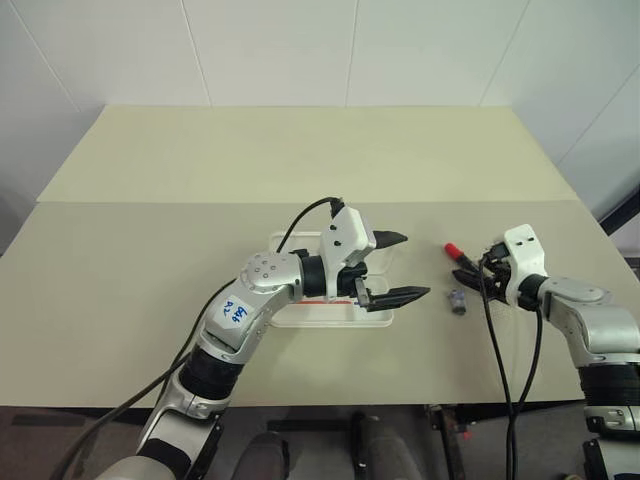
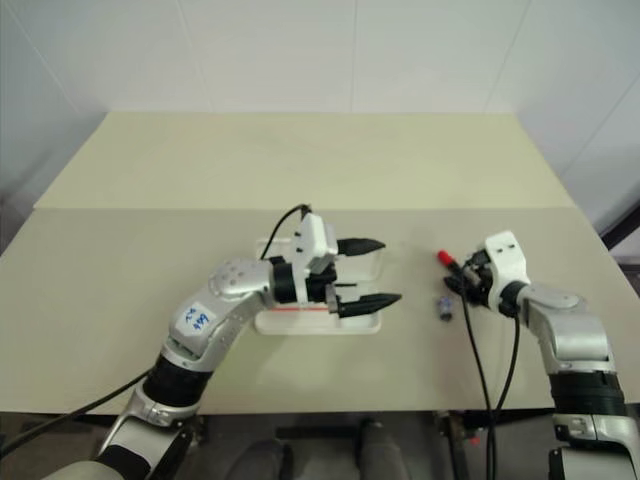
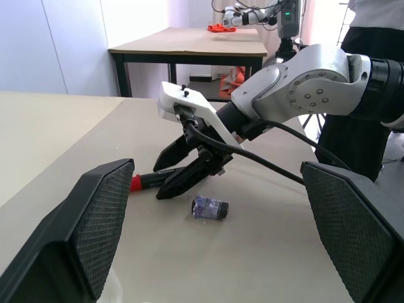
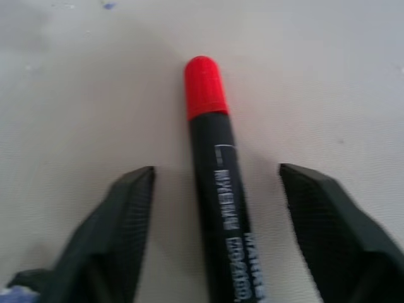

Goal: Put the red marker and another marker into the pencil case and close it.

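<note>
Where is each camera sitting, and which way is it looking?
Left eye and right eye views: on the head, looking forward and down at the table; both arms show, with the left pincer over the pencil case.
Left wrist view: on the left wrist, looking across the table at the right pincer; its own fingers frame it.
Right wrist view: on the right wrist, looking down at the red marker between its fingers.
Shared: all show the red marker; head and left wrist views share the small grey lump.

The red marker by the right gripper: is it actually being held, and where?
Not yet. The red marker lies on the table between the right gripper's fingers, gaps showing on both sides of its black barrel. The left gripper holds nothing.
</note>
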